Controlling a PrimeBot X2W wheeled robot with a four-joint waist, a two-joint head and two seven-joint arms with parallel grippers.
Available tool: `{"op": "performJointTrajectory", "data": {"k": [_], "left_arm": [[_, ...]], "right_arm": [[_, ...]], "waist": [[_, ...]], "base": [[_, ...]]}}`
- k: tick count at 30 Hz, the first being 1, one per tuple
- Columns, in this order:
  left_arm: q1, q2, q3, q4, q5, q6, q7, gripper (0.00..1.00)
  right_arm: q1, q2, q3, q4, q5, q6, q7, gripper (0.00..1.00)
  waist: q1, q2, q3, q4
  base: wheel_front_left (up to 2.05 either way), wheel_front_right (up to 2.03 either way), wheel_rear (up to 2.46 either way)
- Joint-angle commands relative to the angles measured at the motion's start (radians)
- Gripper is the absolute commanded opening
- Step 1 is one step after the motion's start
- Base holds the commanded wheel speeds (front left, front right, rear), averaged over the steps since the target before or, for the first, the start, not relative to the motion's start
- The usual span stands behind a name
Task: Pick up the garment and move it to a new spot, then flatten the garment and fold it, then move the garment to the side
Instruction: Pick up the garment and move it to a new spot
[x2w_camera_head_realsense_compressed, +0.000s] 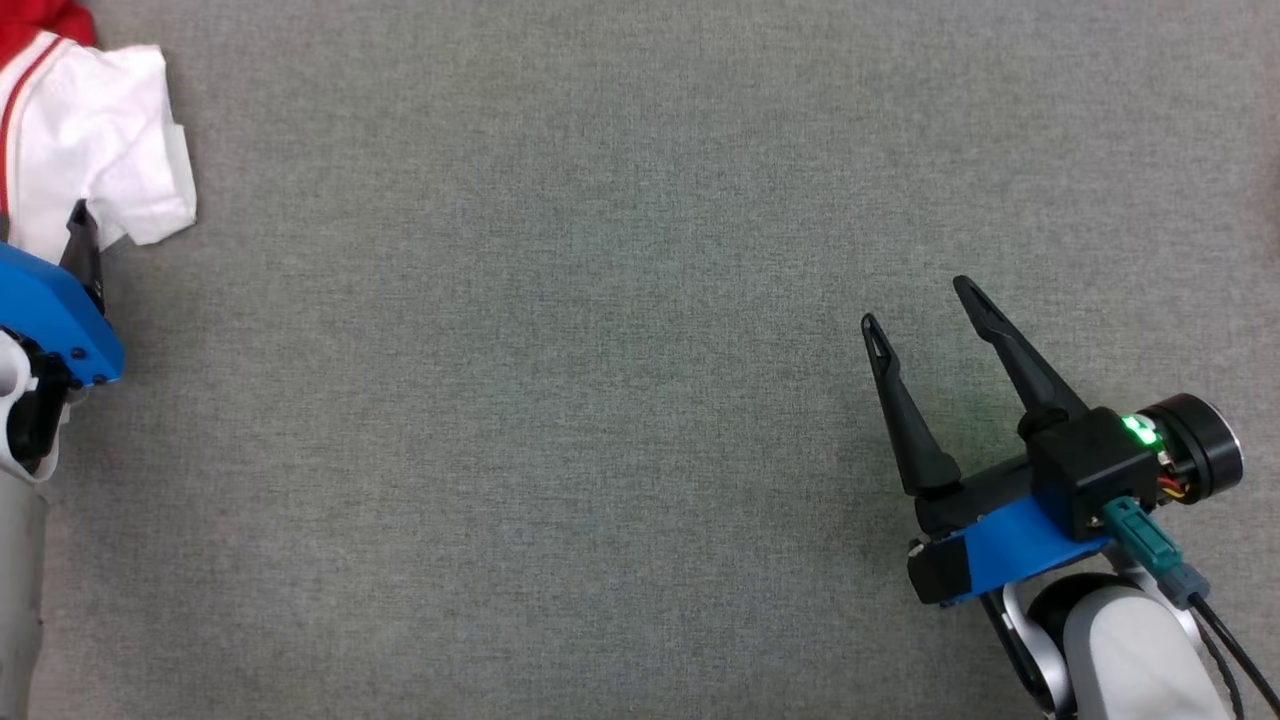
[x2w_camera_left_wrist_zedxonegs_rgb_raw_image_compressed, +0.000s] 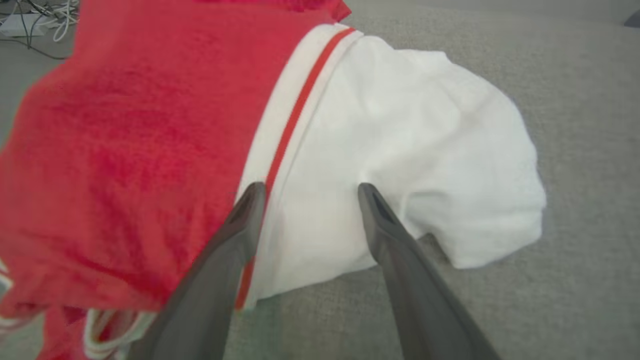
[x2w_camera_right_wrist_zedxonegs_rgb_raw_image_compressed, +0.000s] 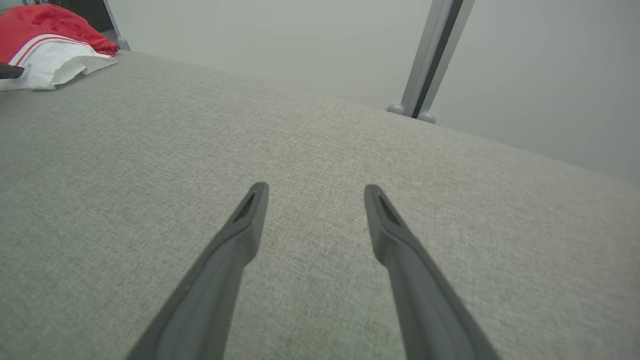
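The left gripper (x2w_camera_left_wrist_zedxonegs_rgb_raw_image_compressed: 311, 189) was spread wide over the garment (x2w_camera_left_wrist_zedxonegs_rgb_raw_image_compressed: 425, 150) (red and white), nothing gripped; the right gripper (x2w_camera_head_realsense_compressed: 918, 303) was spread wide above the grey table (x2w_camera_head_realsense_compressed: 550, 400)

Seemingly a lab: grey cloth-covered table (x2w_camera_right_wrist_zedxonegs_rgb_raw_image_compressed: 320, 150), metal frame post (x2w_camera_right_wrist_zedxonegs_rgb_raw_image_compressed: 432, 50), bare pale wall (x2w_camera_right_wrist_zedxonegs_rgb_raw_image_compressed: 250, 40), loose cables (x2w_camera_left_wrist_zedxonegs_rgb_raw_image_compressed: 50, 20).

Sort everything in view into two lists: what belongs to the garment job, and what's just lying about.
Belongs to the job:
red-and-white garment
left gripper, open, fingers over the garment
right gripper, open, over bare table
grey table

Just lying about:
cables past the table
metal post behind the table
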Motion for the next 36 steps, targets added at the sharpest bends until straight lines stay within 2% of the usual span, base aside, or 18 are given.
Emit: {"op": "performJointTrajectory", "data": {"k": [1,4,5,6,7,8,16,25,31,36], "left_arm": [[-0.027,-0.002,-0.014,0.036,-0.02,-0.012,0.029,1.0],[-0.054,-0.012,-0.034,0.085,-0.06,-0.019,0.08,1.0],[-0.058,-0.012,-0.045,0.096,-0.067,-0.021,0.092,0.95],[-0.062,-0.01,-0.057,0.105,-0.071,-0.022,0.103,0.69],[-0.06,-0.012,-0.086,0.112,-0.09,-0.023,0.113,0.2],[-0.06,-0.009,-0.096,0.114,-0.1,-0.023,0.111,0.0],[-0.08,0.069,-0.128,0.143,-0.114,-0.019,0.005,0.0],[-0.11,0.144,-0.167,0.152,-0.093,-0.019,-0.086,0.0],[-0.124,0.217,-0.228,0.112,-0.059,-0.019,-0.119,0.0],[-0.155,0.277,-0.302,0.027,-0.014,-0.019,-0.127,0.0]], "right_arm": [[-0.005,-0.003,-0.007,-0.013,-0.006,0.0,0.003,1.0],[-0.004,-0.003,-0.011,-0.02,0.003,0.0,-0.002,1.0],[-0.004,-0.003,-0.012,-0.02,0.006,0.0,-0.004,1.0],[-0.004,-0.003,-0.012,-0.018,0.011,0.0,-0.005,1.0],[-0.006,-0.003,-0.01,-0.011,0.016,0.0,-0.011,1.0],[-0.007,-0.003,-0.01,-0.008,0.019,0.0,-0.012,1.0],[-0.018,-0.003,-0.015,0.024,0.041,0.0,-0.037,1.0],[-0.025,-0.003,-0.008,0.087,0.082,0.0,-0.08,1.0],[-0.016,-0.002,-0.014,0.147,0.123,0.0,-0.119,1.0],[0.01,-0.002,-0.039,0.195,0.152,0.0,-0.155,1.0]], "waist": [[-0.0003,0.0,0.018,0.001],[-0.0003,0.0,0.033,-0.004],[-0.0003,0.0,0.035,-0.005],[-0.0003,0.0,0.036,-0.006],[-0.0003,0.0,0.035,-0.01],[-0.0003,0.0,0.033,-0.011],[-0.0003,0.0,-0.007,-0.016],[-0.0003,0.0,-0.101,-0.025],[-0.0003,0.0,-0.195,-0.049],[-0.0003,0.0,-0.277,-0.074]], "base": [[0.0,0.0,0.0],[0.0,0.0,0.0],[0.0,0.0,0.0],[0.0,0.0,0.0],[0.0,0.0,0.0],[0.0,0.0,0.0],[0.0,0.0,0.0],[0.0,0.0,0.0],[0.0,0.0,0.0],[0.0,0.0,0.0]]}}
